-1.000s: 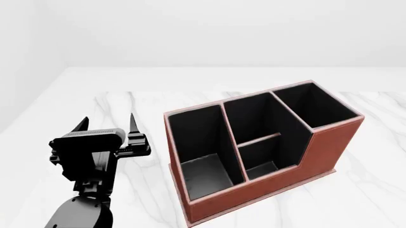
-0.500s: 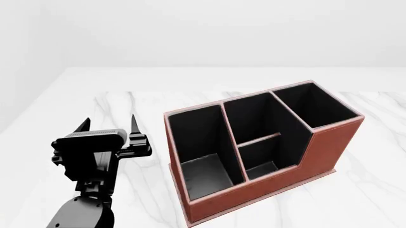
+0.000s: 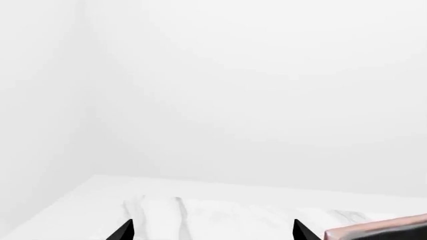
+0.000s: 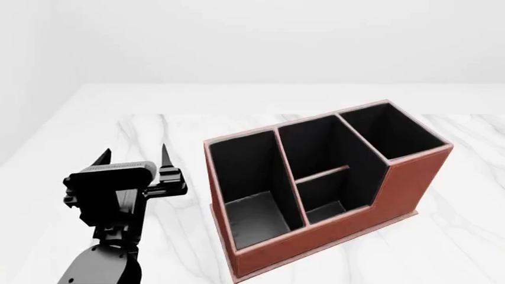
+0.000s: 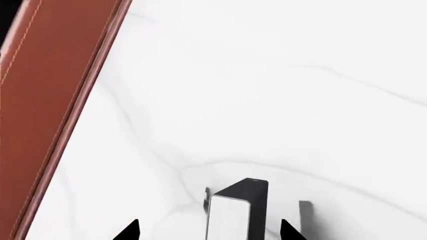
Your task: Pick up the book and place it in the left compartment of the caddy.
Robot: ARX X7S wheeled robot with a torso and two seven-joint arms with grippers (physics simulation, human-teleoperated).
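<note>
Standing on end between parted right fingers (image 5: 208,231): book (image 5: 233,210); left fingers (image 4: 134,158) parted, bare.

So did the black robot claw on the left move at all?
Barely: the left gripper sits beside the reddish-brown leather-look caddy almost exactly as before, perhaps a touch lower.

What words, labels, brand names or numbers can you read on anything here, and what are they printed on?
There are none to read.
The caddy: plain reddish-brown walls with pale stitching and a black lining, no lettering.
The book: black cover and white page edges, no title showing.
The left tool and its arm: plain black, no markings.
The marble table: only grey veining.
</note>
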